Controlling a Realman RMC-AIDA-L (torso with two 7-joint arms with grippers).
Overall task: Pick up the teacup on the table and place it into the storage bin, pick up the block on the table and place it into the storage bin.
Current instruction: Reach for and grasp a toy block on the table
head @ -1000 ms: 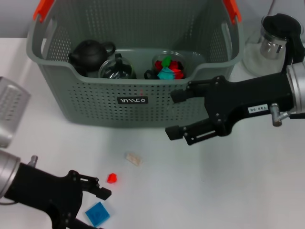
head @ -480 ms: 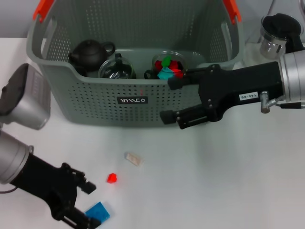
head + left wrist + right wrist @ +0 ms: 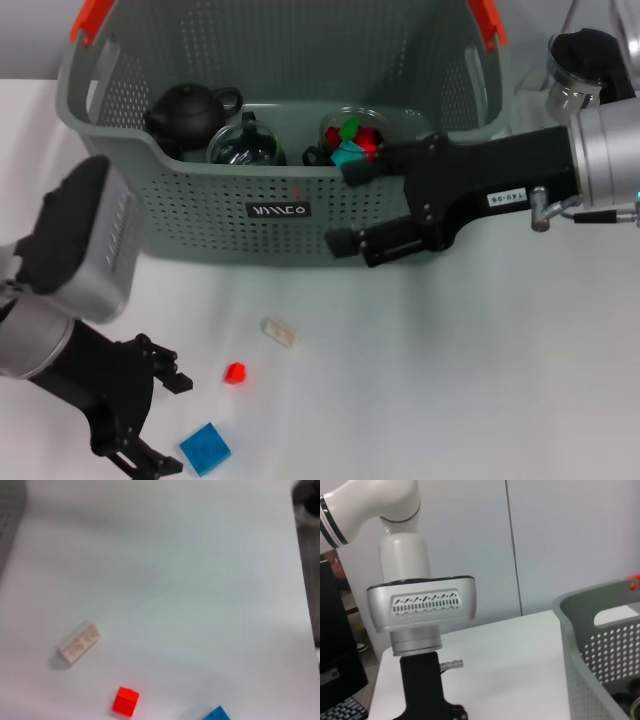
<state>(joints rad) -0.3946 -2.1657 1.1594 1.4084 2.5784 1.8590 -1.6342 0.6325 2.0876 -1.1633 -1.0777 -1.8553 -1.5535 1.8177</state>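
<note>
Notably, our left gripper [image 3: 150, 415], fingers spread and empty, hovered beside the blue block [image 3: 205, 448]; red [image 3: 235, 373] and clear [image 3: 279, 332] blocks lay beyond, outside the storage bin [image 3: 280, 215].

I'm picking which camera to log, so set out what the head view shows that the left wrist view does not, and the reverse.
Only the head view shows the storage bin with the black teapot inside, the open right gripper at the bin's front wall, and the open left gripper low beside the blue block. Only the left wrist view gives a close look at the studs on the pale block. Both share the white table, the pale block, the red block and the blue block, cut off at the wrist view's edge.
</note>
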